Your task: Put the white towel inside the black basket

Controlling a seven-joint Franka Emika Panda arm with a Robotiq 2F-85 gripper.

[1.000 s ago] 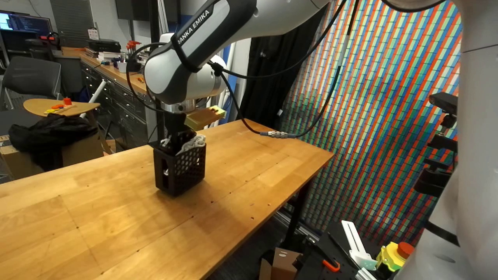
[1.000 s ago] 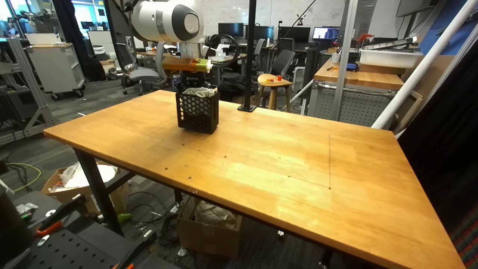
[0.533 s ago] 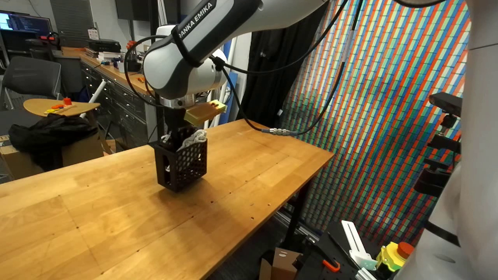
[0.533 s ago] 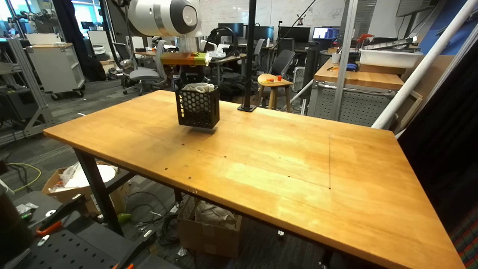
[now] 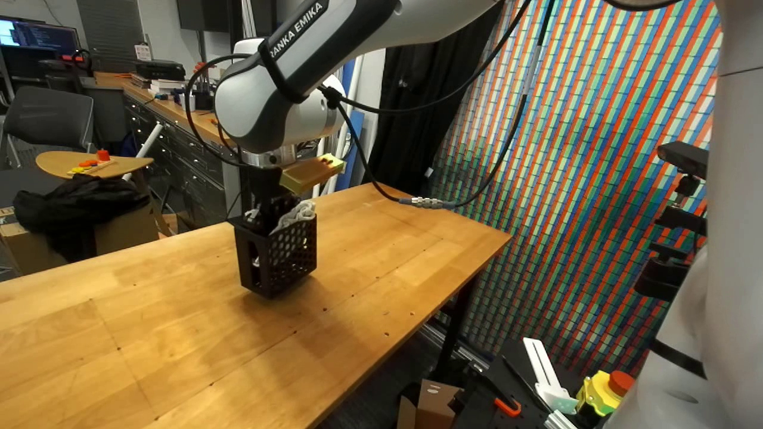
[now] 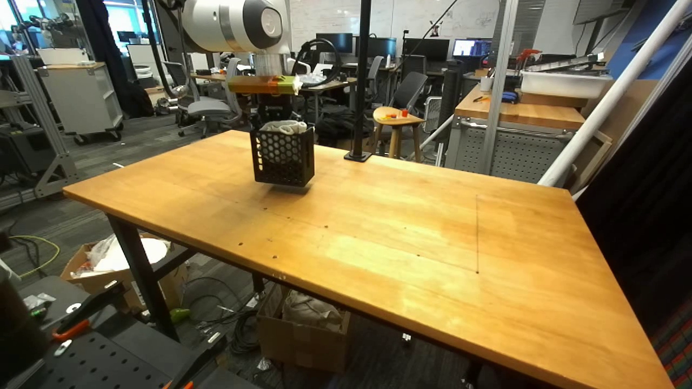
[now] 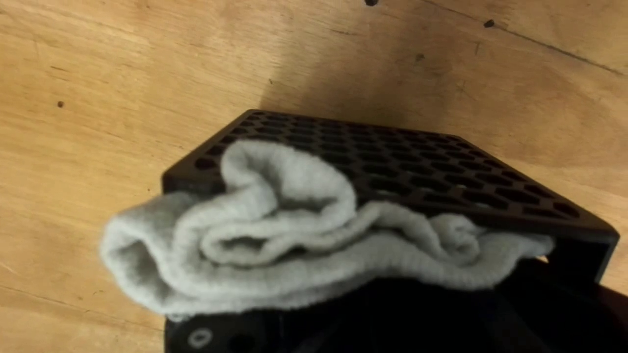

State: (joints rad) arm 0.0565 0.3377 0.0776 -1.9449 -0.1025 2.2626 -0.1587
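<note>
Tool [image 5: 271, 217]: it points down into the black basket [image 6: 284, 173]; walls and cloth hide the fingertips, so we cannot tell whether they stand apart or together.
White towel [image 7: 324, 269]: we find it bunched inside the basket, folds rising above the rim; in the wrist view it lies between the honeycomb wall and the tool, seemingly against both, and bulges past one end of that wall.
Basket base: in an exterior view a thin shadow shows beneath it, and it seems just off the counter [image 6: 432, 216].
Lettering [image 5: 296, 30]: on the arm [image 5: 256, 107] we read "RANKA EMIKA", a black strap [image 5: 277, 74] lying over the start.
Whiteboard [image 6: 335, 16]: its marks are too faint for us to read.
Pole [image 6: 363, 81]: its foot stands by the counter's far edge, apart from the basket.
Counter edges: in that view the basket is nearer the far left corner than the near right one, wood surface running on to the near and right edges.
</note>
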